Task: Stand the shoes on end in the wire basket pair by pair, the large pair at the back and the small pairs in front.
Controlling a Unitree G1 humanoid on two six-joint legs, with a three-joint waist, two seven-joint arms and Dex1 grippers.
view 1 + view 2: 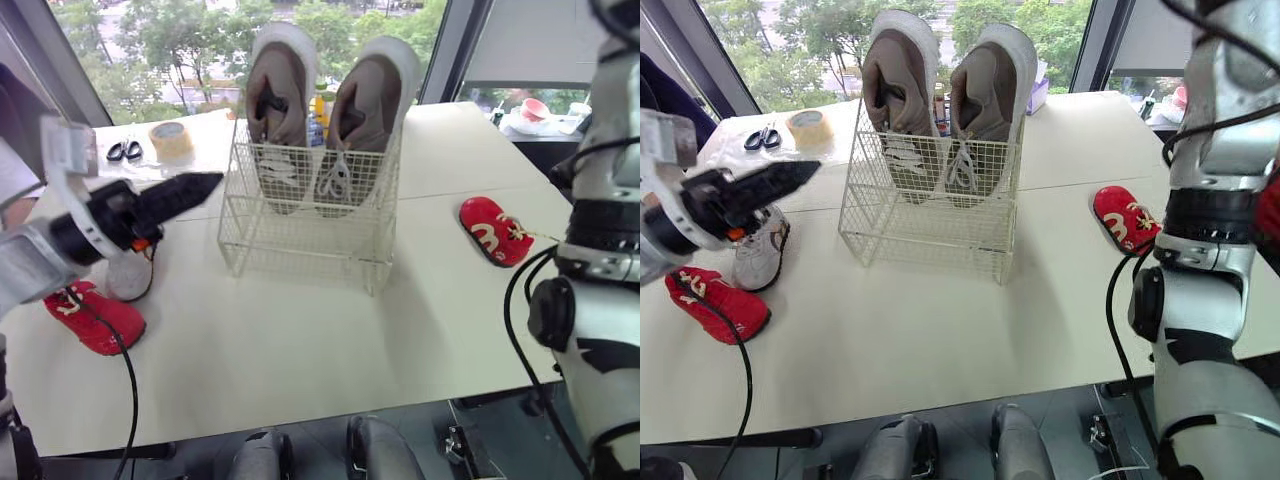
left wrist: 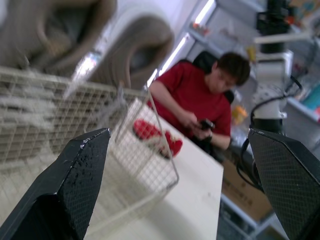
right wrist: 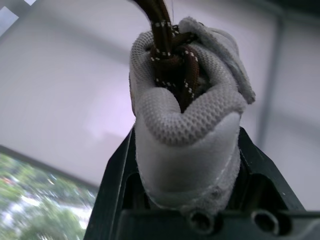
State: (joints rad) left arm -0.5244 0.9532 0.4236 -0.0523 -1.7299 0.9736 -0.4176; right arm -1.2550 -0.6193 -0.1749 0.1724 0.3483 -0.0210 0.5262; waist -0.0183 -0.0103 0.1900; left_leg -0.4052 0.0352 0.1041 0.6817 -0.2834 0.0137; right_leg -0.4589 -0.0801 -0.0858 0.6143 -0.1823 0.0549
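Observation:
The white wire basket [image 1: 300, 245] stands mid-table with the large brown pair [image 1: 325, 110] upright on end along its back. My left gripper [image 1: 205, 185] hovers open left of the basket, pointing at it, with nothing between its fingers. Below it on the table lie a small white shoe [image 1: 760, 255] and a small red shoe [image 1: 95, 315]. Another small red shoe [image 1: 495, 230] lies right of the basket. My right gripper [image 3: 187, 150] is shut on a small white mesh shoe [image 3: 185, 110] with brown laces, held high on the right.
A tape roll [image 1: 171, 138] and scissors [image 1: 124, 151] lie at the table's far left. A bottle [image 1: 318, 118] stands behind the basket. A person in a red shirt [image 2: 195, 105] sits beyond the table's right end. The table's front edge runs close to me.

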